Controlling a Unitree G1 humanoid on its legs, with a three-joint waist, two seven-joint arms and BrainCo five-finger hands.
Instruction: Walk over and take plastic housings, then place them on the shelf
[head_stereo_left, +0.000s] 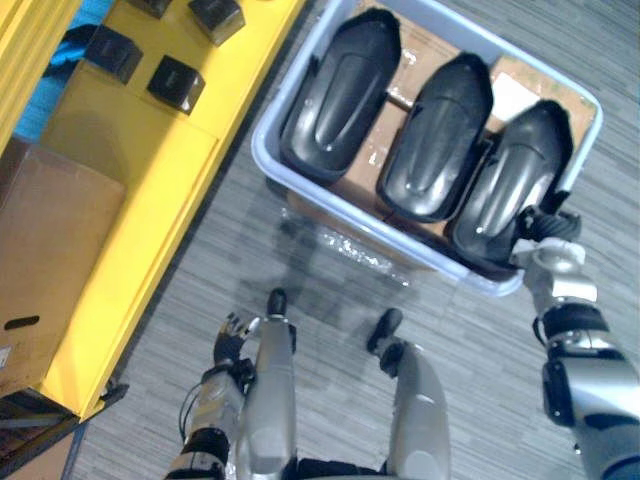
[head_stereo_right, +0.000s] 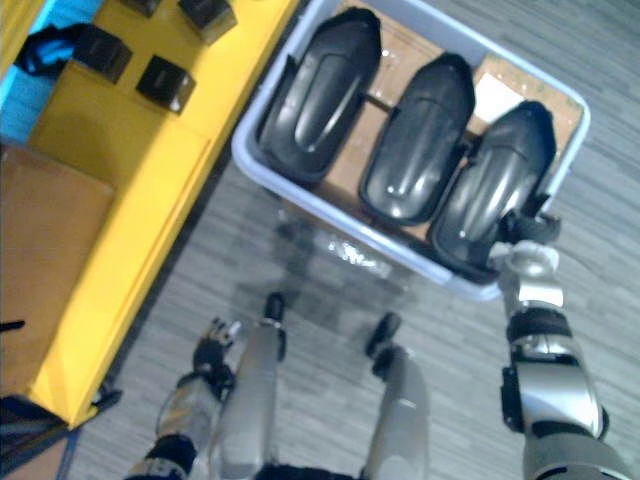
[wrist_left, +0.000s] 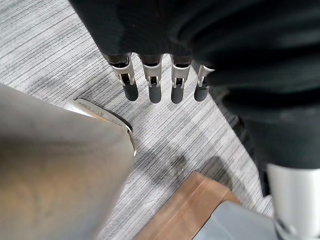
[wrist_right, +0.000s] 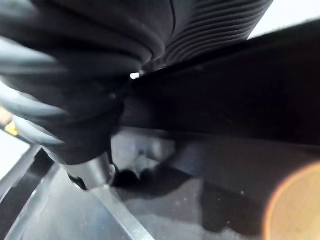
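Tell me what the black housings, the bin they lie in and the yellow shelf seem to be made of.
Housings: moulded plastic, glossy black; bright highlights run along their smooth curved shells.
Bin: likely plastic too, pale blue-grey, matt, with a rounded moulded rim.
Shelf: hard flat yellow surface, probably painted metal or board; the look leaves it open.

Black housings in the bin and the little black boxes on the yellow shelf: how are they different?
The housings are long, rounded and shiny; the boxes are small and squarish. The housings lie side by side in the pale bin; the boxes sit apart on the yellow shelf. Both are black.
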